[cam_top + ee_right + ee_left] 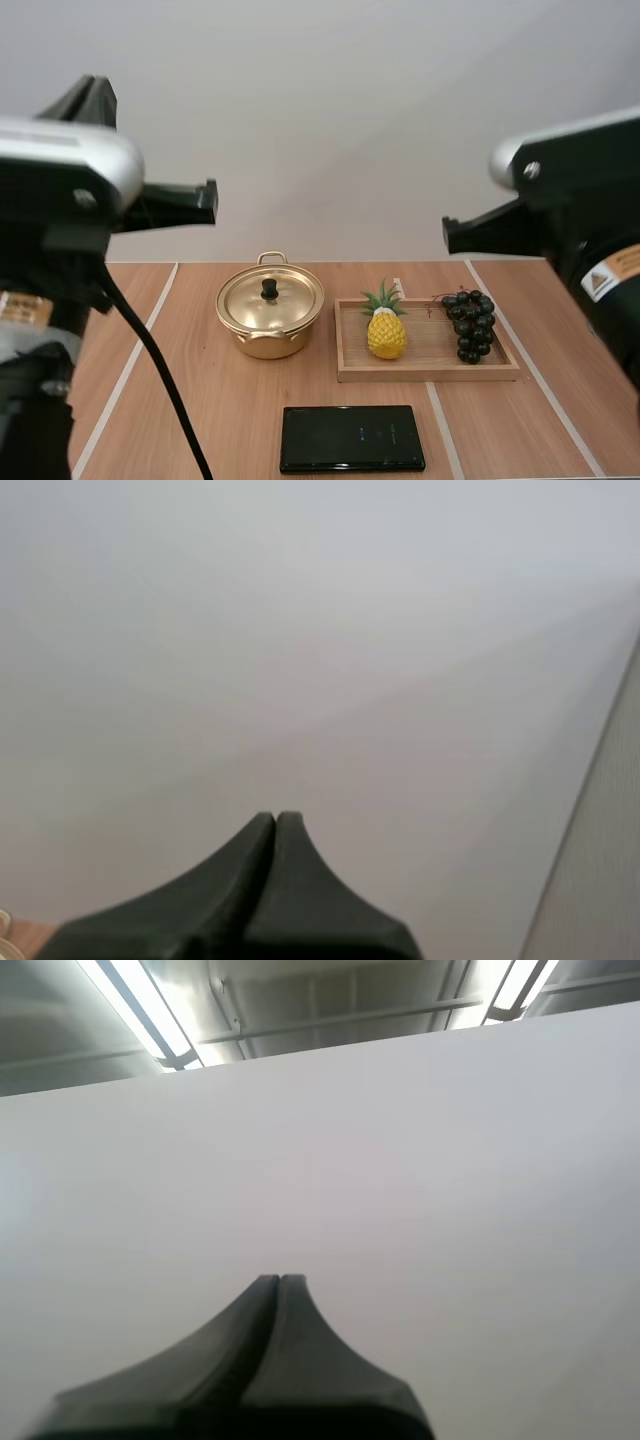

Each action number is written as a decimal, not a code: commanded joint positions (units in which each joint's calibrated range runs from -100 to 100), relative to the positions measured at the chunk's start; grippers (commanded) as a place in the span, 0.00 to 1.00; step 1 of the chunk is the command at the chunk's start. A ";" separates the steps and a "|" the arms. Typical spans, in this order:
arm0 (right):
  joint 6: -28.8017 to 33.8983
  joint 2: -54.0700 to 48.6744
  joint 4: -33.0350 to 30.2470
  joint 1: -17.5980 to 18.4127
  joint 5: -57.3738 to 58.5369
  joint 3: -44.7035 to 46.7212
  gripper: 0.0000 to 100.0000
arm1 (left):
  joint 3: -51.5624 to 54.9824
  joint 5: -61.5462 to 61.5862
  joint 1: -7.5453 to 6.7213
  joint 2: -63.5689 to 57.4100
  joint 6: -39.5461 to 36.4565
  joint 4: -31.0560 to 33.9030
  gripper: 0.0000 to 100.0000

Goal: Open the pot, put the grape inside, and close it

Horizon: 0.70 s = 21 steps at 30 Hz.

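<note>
Left gripper [279,1280] and right gripper [275,818] hang clenched on nothing high above the table [240,400], both moving quickly, while the grapes [470,325] lie on the wooden tray [430,345] beside the lidded pot [270,318].

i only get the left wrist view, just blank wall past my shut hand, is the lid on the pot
Observer: Yes, the lid sits on the pot, black knob up.
Operator: where are the grapes
Observer: The grapes lie at the right end of the wooden tray, which is to the right of the pot.
Operator: anything else in there
Observer: A pineapple stands in the tray, left of the grapes.
Operator: and the other arm
Observer: The right hand is shut on nothing and raised well clear of the grapes.
</note>
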 commanded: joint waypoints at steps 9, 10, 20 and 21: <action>11.85 24.88 -1.78 -0.33 45.05 -41.10 0.00 | -31.36 35.74 -0.13 20.72 -1.37 -1.77 0.00; 11.85 26.95 -2.21 -0.33 48.49 -43.42 0.00 | -33.92 37.42 -0.13 22.31 -1.37 -1.77 0.00; 9.94 48.28 -2.34 -0.33 69.77 -56.24 0.00 | -56.60 61.92 -0.13 42.27 -4.77 -1.06 0.00; 9.80 49.47 -2.33 -0.33 69.77 -56.24 0.00 | -58.23 65.17 -0.13 44.35 -4.77 -0.94 0.00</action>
